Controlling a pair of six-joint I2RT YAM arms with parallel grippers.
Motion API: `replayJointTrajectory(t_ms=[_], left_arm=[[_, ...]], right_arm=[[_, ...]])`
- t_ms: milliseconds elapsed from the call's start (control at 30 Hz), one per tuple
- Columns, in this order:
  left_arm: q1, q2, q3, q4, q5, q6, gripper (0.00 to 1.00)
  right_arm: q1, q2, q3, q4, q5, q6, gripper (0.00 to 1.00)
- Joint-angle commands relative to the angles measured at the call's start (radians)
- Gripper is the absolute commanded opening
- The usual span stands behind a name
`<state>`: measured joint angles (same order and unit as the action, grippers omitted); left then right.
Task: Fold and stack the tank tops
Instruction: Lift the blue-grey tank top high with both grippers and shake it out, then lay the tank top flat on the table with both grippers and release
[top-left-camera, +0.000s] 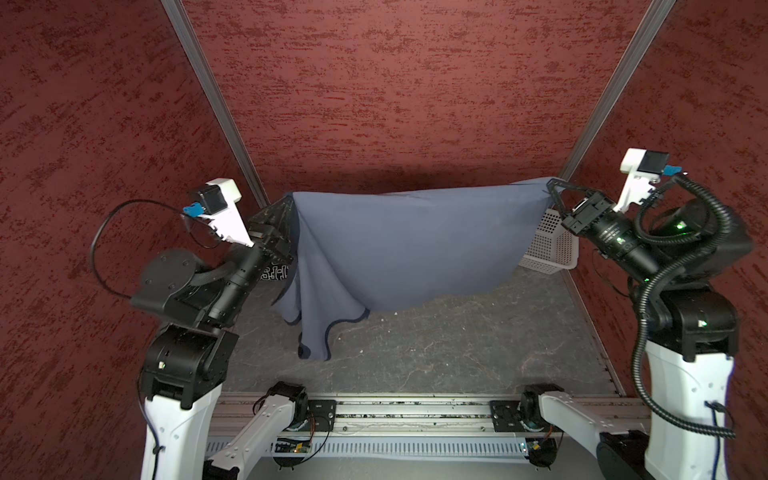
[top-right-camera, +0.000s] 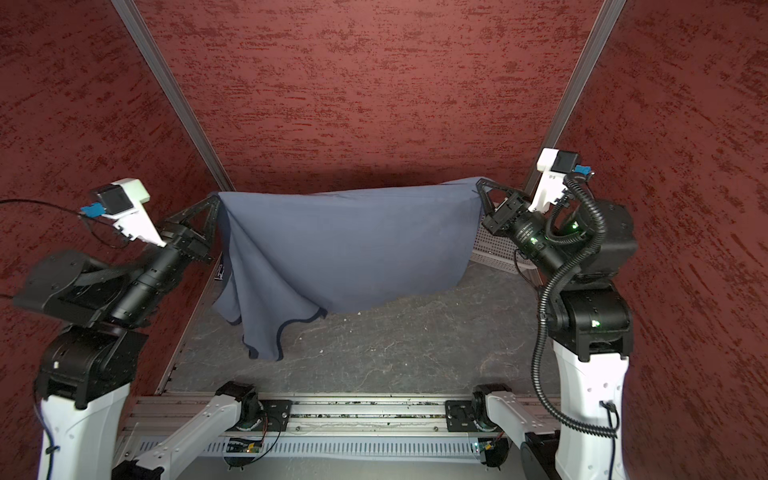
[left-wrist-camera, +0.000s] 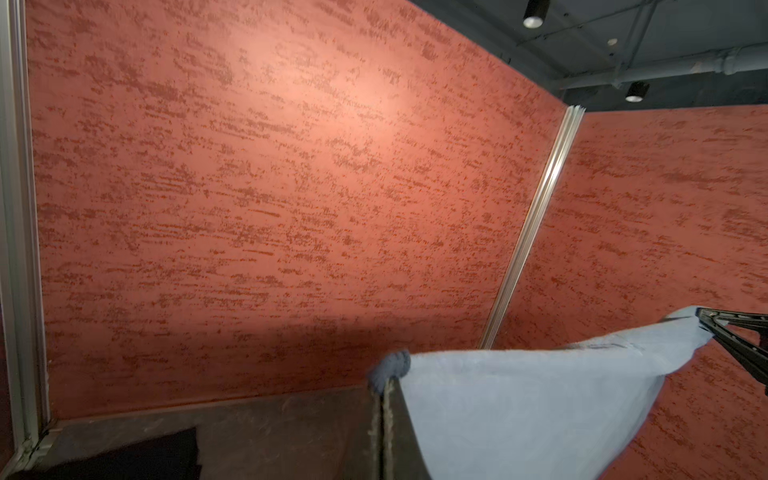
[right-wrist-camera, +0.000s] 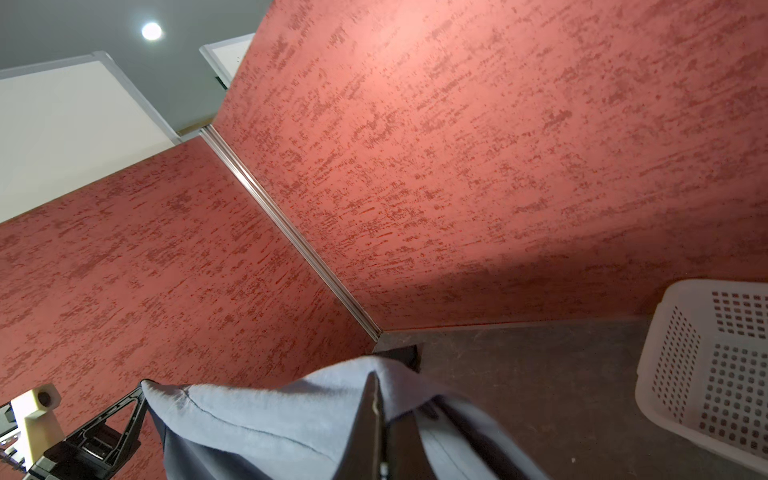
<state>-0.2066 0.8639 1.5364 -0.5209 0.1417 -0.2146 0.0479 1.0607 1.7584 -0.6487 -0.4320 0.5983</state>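
Aloft, the left fingers (top-left-camera: 284, 210) and right fingers (top-left-camera: 553, 186) held the slate blue-grey tank top (top-left-camera: 415, 249) spread over the tabletop (top-left-camera: 415, 357).
Each pair was pinched tight on an opposite corner, so the top hung between them as a wide sheet. Its dark-trimmed end drooped at the left toward the scuffed dark grey surface; whether it touched could not be told. A dark cloth (left-wrist-camera: 124, 457) lay flat near the left arm. A white perforated basket (top-left-camera: 552, 245) stood in the far right corner, partly behind the sheet. Red textured wall panels (top-left-camera: 374, 83) joined by aluminium posts (top-left-camera: 206, 83) closed three sides, with a ceiling lamp (left-wrist-camera: 533, 16) above.
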Motion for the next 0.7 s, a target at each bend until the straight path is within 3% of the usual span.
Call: replayJointTrajectory(t_ms=[0, 200, 300, 333, 433, 500, 567, 667], left_arm=[[0.006, 0.115, -0.042, -0.029, -0.055, 0.025, 0.0], [0.006, 0.447, -0.1, -0.017, -0.027, 0.0, 0.0], [0.005, 0.635, -0.092, 0.002, 0.005, -0.021, 0.16], [0.006, 0.708, -0.061, -0.013, 0.018, -0.025, 0.23], [0.007, 0.924, 0.125, -0.179, 0.002, -0.038, 0.6], [0.006, 0.999, 0.209, -0.286, -0.06, -0.05, 0.74], [0.016, 0.98, 0.174, -0.29, -0.102, -0.075, 0.83], [0.052, 0.891, 0.043, -0.265, -0.119, -0.133, 0.84]], right_arm=[[-0.005, 0.052, -0.113, 0.067, 0.057, -0.005, 0.0], [-0.004, 0.241, -0.37, 0.228, 0.086, 0.014, 0.0], [-0.004, 0.377, -0.437, 0.333, 0.057, 0.027, 0.0], [-0.004, 0.441, -0.439, 0.357, 0.063, 0.024, 0.05], [-0.004, 0.6, -0.362, 0.301, 0.163, -0.017, 0.44], [-0.003, 0.666, -0.307, 0.233, 0.238, -0.046, 0.6], [-0.002, 0.674, -0.298, 0.184, 0.301, -0.055, 0.69], [0.003, 0.612, -0.368, 0.194, 0.313, -0.07, 0.72]])
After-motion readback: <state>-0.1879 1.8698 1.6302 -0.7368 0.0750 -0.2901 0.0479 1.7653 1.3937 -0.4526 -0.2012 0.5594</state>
